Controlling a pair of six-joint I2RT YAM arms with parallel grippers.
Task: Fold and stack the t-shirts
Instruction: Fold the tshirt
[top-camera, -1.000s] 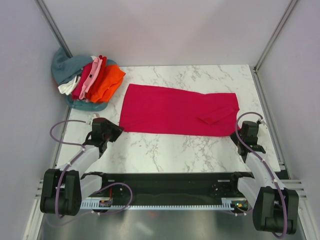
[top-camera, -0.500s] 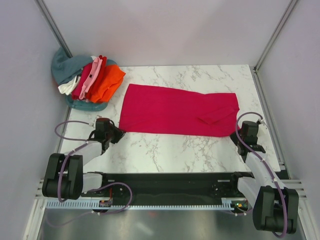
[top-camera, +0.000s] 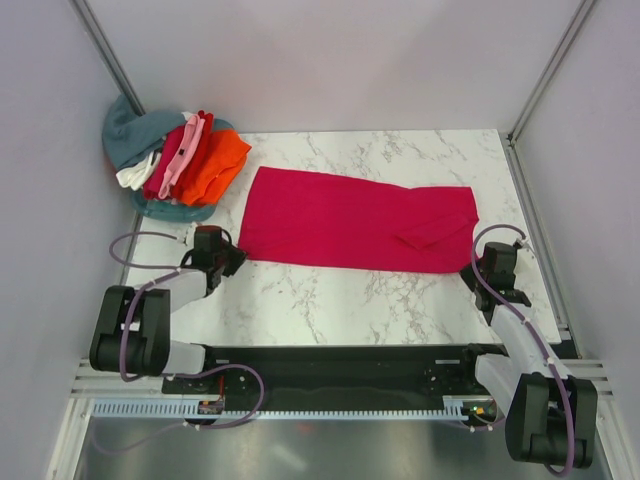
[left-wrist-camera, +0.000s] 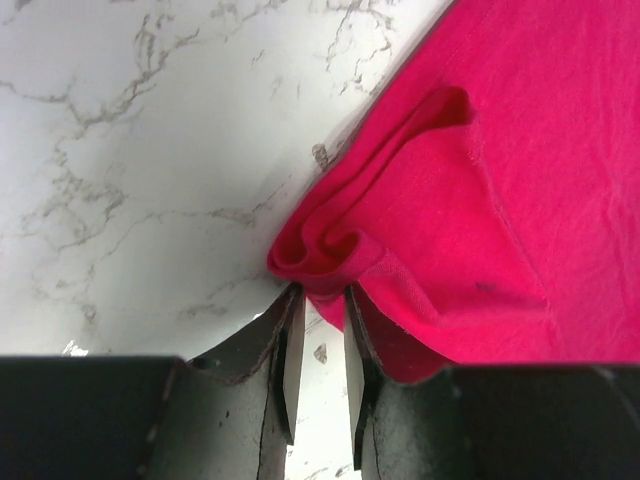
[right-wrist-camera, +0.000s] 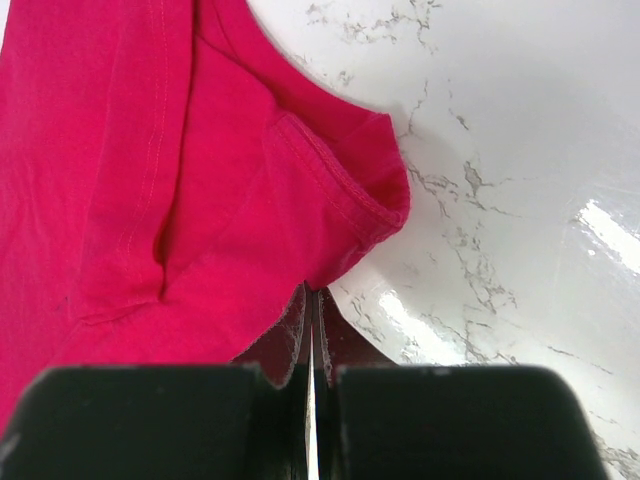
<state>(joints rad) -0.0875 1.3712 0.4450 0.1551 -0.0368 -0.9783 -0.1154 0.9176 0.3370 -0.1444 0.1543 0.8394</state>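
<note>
A crimson-magenta t-shirt (top-camera: 350, 220) lies flat across the middle of the marble table, folded into a long band. My left gripper (top-camera: 232, 260) sits low at its near-left corner. In the left wrist view the jaws (left-wrist-camera: 320, 300) stand narrowly apart, with that bunched, folded corner (left-wrist-camera: 320, 255) at the tips, not yet gripped. My right gripper (top-camera: 474, 269) is at the shirt's near-right corner. Its jaws (right-wrist-camera: 312, 295) are pressed together on the hem of the shirt (right-wrist-camera: 150, 180), which draws to a point at the tips. More t-shirts (top-camera: 185, 155), orange, red, pink, white and teal-grey, are heaped at the far left.
The heap rests in a teal tub (top-camera: 165, 210) at the table's (top-camera: 330, 300) far-left corner, close to my left arm. Grey walls close in the left, back and right sides. A black rail (top-camera: 330, 365) runs along the near edge between the arm bases.
My left arm has moved toward the table's far side and slightly to the right, its gripper shifting slightly toward the shirt's corner and narrowing on it. The right arm and the shirt have not moved.
</note>
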